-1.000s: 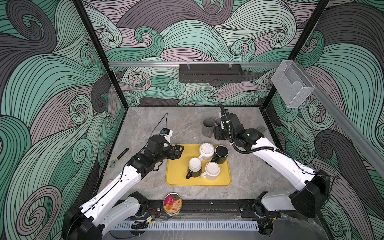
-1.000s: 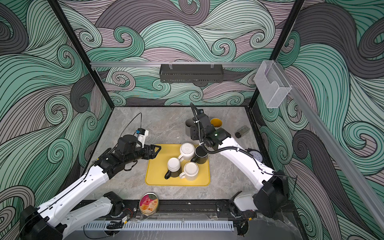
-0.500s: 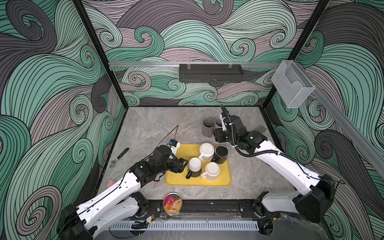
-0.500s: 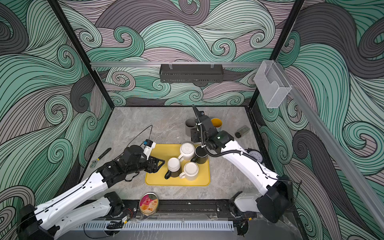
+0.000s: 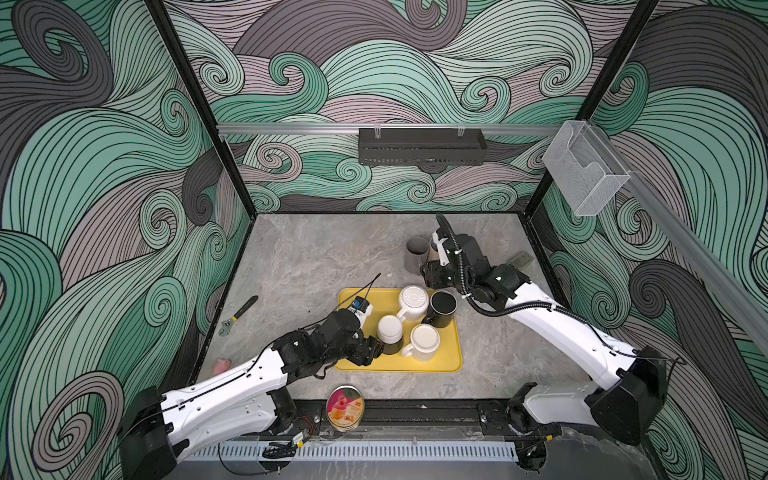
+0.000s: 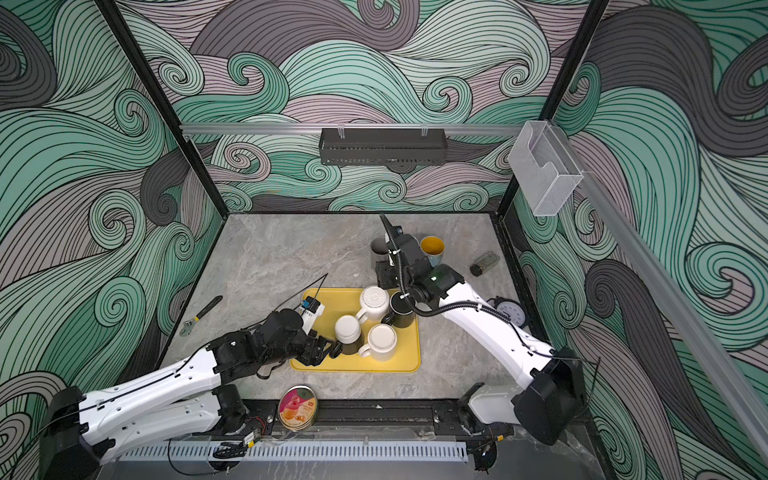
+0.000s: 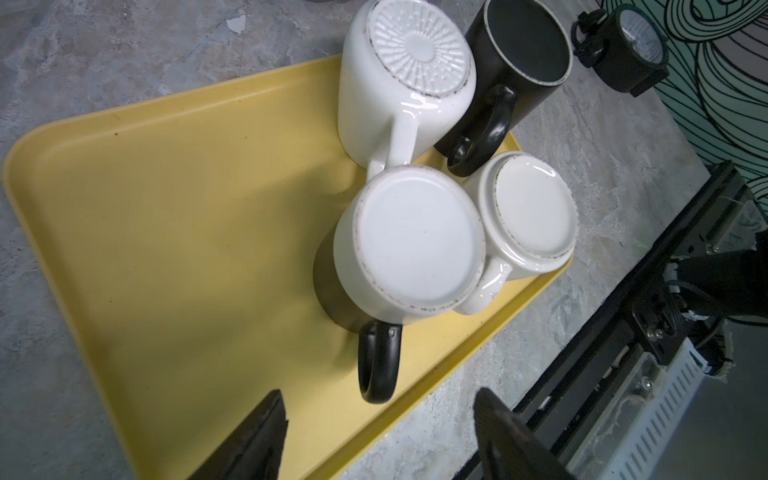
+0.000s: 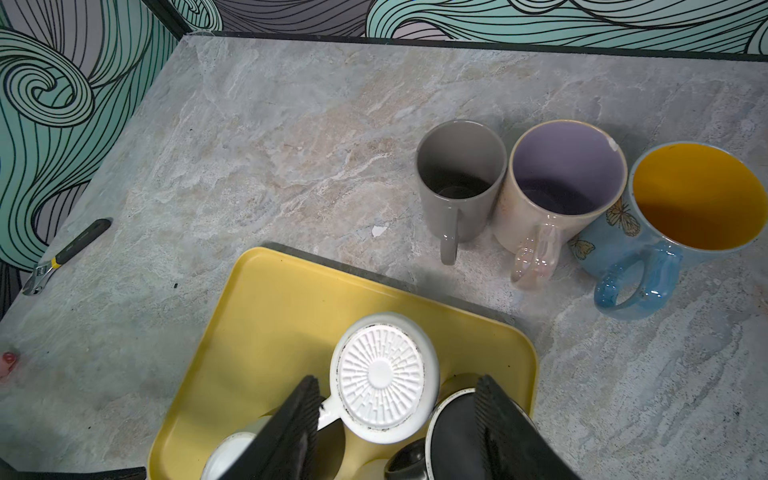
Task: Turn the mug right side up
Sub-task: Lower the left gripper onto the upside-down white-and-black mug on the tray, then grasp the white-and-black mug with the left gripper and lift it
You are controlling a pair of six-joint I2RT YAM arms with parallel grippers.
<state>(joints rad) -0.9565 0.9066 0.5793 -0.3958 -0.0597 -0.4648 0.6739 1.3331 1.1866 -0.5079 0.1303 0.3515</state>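
A yellow tray (image 5: 357, 299) holds several mugs. Three stand upside down: a ribbed-base white mug (image 5: 413, 300), a white mug (image 5: 424, 341), and a white-bottomed mug (image 7: 415, 241) with a dark lower body and a black handle (image 7: 376, 365). A black mug (image 5: 442, 305) stands upright. My left gripper (image 7: 380, 415) is open and empty just short of the black handle, seen in both top views (image 5: 376, 351) (image 6: 326, 353). My right gripper (image 8: 397, 399) hangs open above the tray's far side, over the ribbed-base mug (image 8: 382, 374).
Three upright mugs stand behind the tray: grey (image 8: 457, 178), lilac inside (image 8: 565, 178), blue with yellow inside (image 8: 694, 199). A wrench (image 5: 239, 315) lies by the left wall, a round tin (image 5: 345, 407) at the front edge, a small jar (image 5: 519, 259) at the right wall.
My left gripper has swung from the tray's left edge toward the front and right, up to the black handle, staying open. The right gripper has barely moved.
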